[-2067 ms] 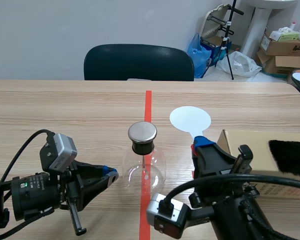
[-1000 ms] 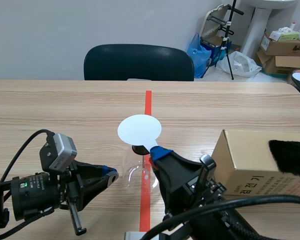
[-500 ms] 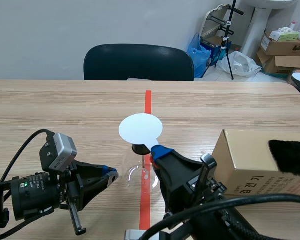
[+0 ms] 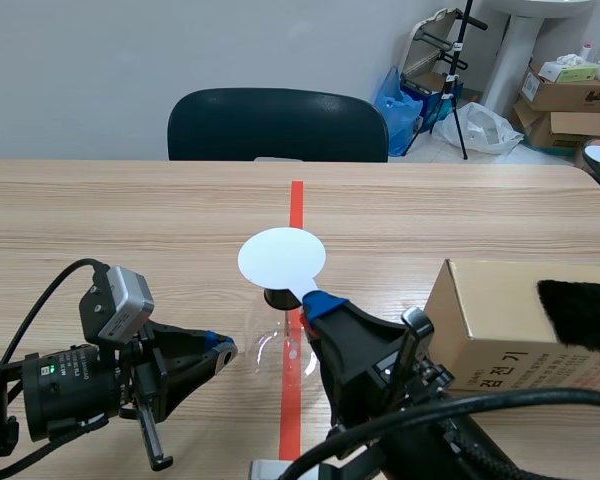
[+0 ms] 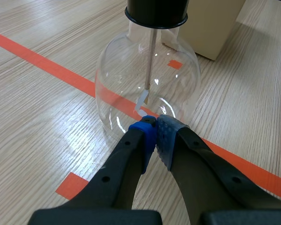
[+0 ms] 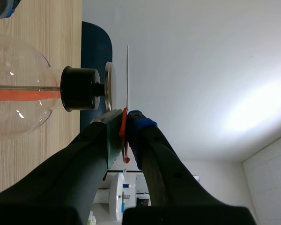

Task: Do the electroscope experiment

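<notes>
1. Black fingers of the right tool [image 6: 124, 117] are clamped on the thin red handle [image 6: 123, 136] of a white disc [image 4: 282, 257]. Its blue and grey-green pads press the handle from either side.
2. From where the right arm looks, the disc is edge-on and lies flat over the metal cap [image 6: 108, 86]. A thin gap shows between the two.
3. The cap sits on a black stopper [image 6: 77, 89], which plugs the neck of a round glass flask [image 5: 147, 89].
4. The flask stands upright on the wooden table [image 4: 130, 220], straddling the orange-red tape line [image 5: 47, 65] near the robot's edge.
5. Inside it a thin rod [image 5: 151, 61] hangs from the stopper, with pale foil strips [image 5: 141, 103] at its lower end.
6. The left tool [image 5: 155, 129] is low on the left of the flask with its two pads pressed together on nothing. Its tips are right up against the base of the glass; I cannot tell whether they touch.
7. A cardboard box [image 4: 490, 320] stands to the right of the flask, beside the right arm. A patch of black fur [image 4: 580, 312] lies on top of it.
8. A dark chair [image 4: 275, 125] stands across the table.
</notes>
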Tool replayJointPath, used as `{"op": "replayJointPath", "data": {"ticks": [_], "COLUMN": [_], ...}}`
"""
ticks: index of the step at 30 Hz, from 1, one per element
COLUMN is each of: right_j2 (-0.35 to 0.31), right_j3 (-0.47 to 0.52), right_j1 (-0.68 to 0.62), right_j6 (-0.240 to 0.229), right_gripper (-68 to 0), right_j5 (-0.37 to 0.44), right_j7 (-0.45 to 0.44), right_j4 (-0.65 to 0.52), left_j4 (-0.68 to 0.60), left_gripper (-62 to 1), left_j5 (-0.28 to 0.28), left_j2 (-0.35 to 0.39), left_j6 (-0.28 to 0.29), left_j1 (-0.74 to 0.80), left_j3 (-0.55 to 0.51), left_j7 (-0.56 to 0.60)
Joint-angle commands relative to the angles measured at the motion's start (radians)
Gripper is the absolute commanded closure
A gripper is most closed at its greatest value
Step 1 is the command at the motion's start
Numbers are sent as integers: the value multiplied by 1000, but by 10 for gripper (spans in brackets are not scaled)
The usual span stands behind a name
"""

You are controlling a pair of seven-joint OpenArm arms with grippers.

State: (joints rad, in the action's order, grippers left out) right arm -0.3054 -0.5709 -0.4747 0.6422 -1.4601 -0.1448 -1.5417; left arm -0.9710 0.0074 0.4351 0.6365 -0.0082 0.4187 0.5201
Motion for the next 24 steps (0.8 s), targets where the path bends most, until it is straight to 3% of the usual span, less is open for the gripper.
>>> {"op": "replayJointPath", "data": {"ticks": [1, 17, 24], "right_j2": [-8, -8, -7], "right_j3": [9, 9, 9], "right_j1": [12, 12, 12], "right_j6": [11, 11, 11], "right_gripper": [-9, -9, -9], "right_j5": [-1, -1, -1], "right_j7": [7, 12, 121], "right_j4": [-17, -17, -17], "left_j4": [-25, -25, -25], "left_gripper": [-17, -17, -17], "left_j5": [-14, -14, -14], "left_j2": [-3, -3, -3], "left_j6": [1, 1, 1], "left_j1": [3, 3, 3], "left_j3": [0, 0, 0], "left_j7": [10, 10, 10]}}
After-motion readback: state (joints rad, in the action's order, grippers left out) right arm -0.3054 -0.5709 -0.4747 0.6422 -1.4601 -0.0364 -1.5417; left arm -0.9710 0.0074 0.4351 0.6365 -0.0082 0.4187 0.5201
